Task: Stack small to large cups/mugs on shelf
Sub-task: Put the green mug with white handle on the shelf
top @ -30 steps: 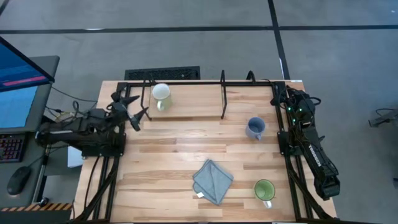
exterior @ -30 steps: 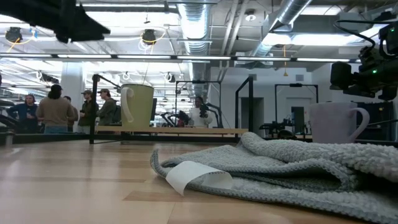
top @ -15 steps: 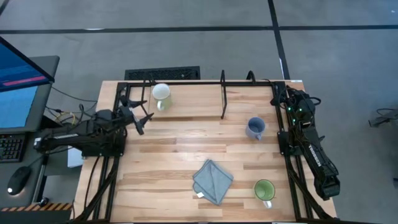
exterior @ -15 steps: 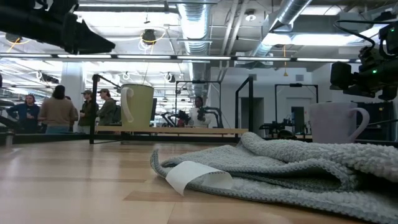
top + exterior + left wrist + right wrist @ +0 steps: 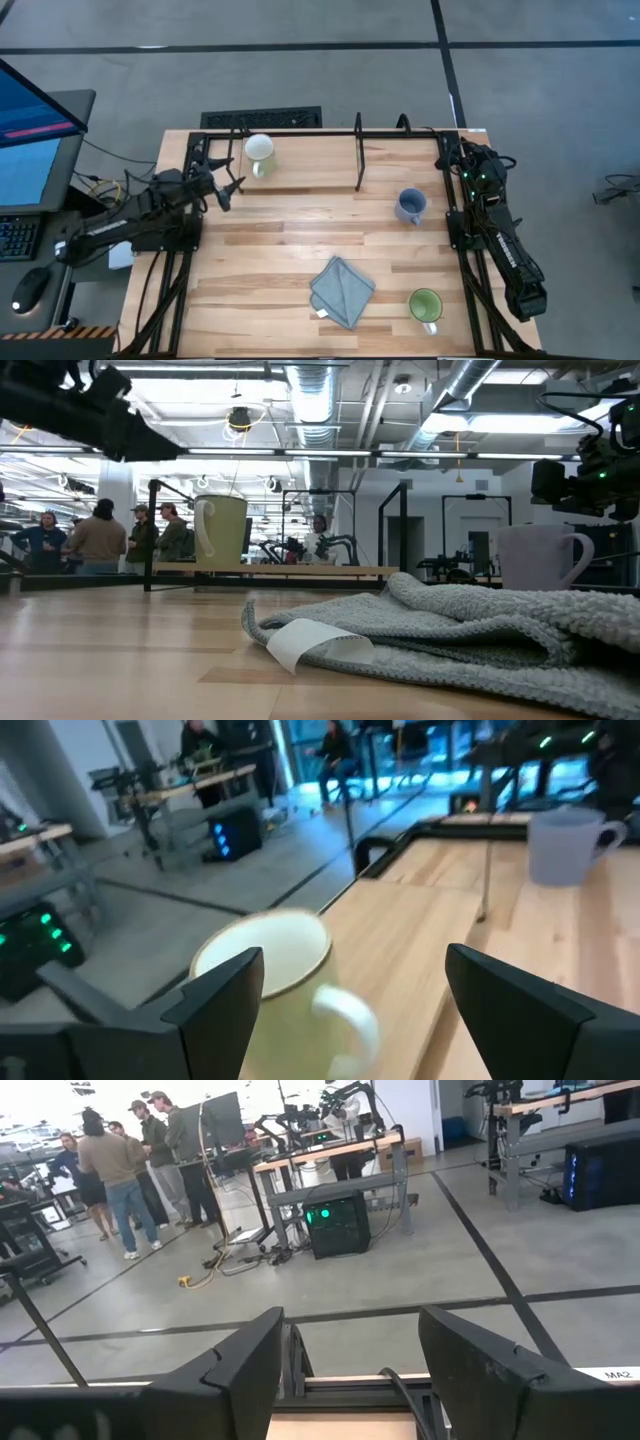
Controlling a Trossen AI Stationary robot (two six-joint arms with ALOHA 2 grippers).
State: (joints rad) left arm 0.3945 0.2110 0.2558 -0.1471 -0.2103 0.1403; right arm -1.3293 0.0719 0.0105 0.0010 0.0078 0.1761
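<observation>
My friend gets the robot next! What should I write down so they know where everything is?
Left end effector: open, empty, pointed at the white ceramic mug just ahead of it.
Right end effector: open, empty, parked at the table's far right corner.
White mug: upright on the light wooden shelf board with black metal posts.
Blue-grey handled mug: on the wooden tabletop, right of the middle.
Green-inside mug: tabletop, near right corner, beside the folded grey cloth.
Done: one mug stands on the shelf.
Left: nothing is stacked yet; nest the mugs by size on the shelf.
</observation>
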